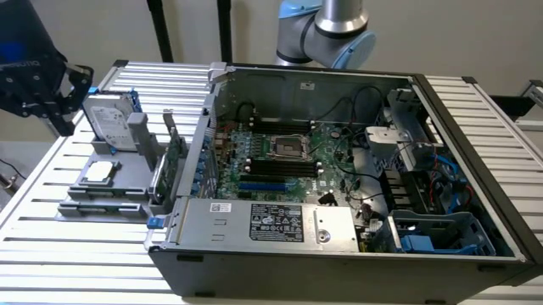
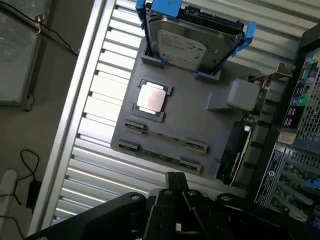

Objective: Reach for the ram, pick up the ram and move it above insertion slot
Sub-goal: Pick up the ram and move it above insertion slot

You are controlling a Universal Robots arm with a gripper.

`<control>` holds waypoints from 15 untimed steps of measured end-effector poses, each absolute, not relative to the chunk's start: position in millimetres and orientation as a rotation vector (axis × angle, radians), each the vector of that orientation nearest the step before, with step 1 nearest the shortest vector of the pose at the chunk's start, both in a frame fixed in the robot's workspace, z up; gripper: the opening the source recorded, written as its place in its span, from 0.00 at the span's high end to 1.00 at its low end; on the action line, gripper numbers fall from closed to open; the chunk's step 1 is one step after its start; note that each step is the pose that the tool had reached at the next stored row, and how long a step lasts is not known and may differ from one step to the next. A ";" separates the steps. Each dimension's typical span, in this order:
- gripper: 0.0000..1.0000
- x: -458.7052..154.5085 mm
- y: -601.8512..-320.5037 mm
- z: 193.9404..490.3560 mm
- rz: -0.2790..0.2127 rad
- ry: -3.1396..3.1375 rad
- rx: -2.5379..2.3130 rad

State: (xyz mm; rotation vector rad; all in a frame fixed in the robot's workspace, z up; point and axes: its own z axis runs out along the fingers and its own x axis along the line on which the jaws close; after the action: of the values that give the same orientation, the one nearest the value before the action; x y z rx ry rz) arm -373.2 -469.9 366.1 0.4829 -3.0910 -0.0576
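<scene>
The ram [image 2: 159, 156] was a thin green strip, the tray [image 2: 185, 120] plain grey. The hard drive [image 2: 185, 42] was silver with a white label and blue edging. The tool [image 2: 175, 177] was black, the table [image 2: 95, 105] silvery-white and striped with slats, the motherboard [image 1: 288, 149] green

A table of ribbed aluminium slats [image 1: 51, 254] spans the scene, and its silver profiles catch bright glare. Behind it is a plain pale wall [image 1: 458, 32], with two black upright poles [image 1: 157, 28] in front of it. Beside the table, loose black cables [image 2: 65, 44] lie on the dull brown-grey floor [image 2: 45, 100].
</scene>
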 end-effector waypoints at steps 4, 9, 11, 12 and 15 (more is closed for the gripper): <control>0.89 -373.2 -469.9 365.5 -0.057 -3.070 0.596; 0.89 -373.2 -469.9 364.8 -0.056 -3.038 0.734; 0.89 -373.2 -469.9 364.5 -0.055 -3.023 0.790; 0.89 -373.2 -469.9 364.4 -0.055 -3.016 0.817; 0.89 -373.2 -469.9 364.1 -0.054 -2.992 0.898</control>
State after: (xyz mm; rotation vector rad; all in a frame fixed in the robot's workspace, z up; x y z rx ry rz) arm -373.2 -469.9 364.1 0.8980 -2.9918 -0.0544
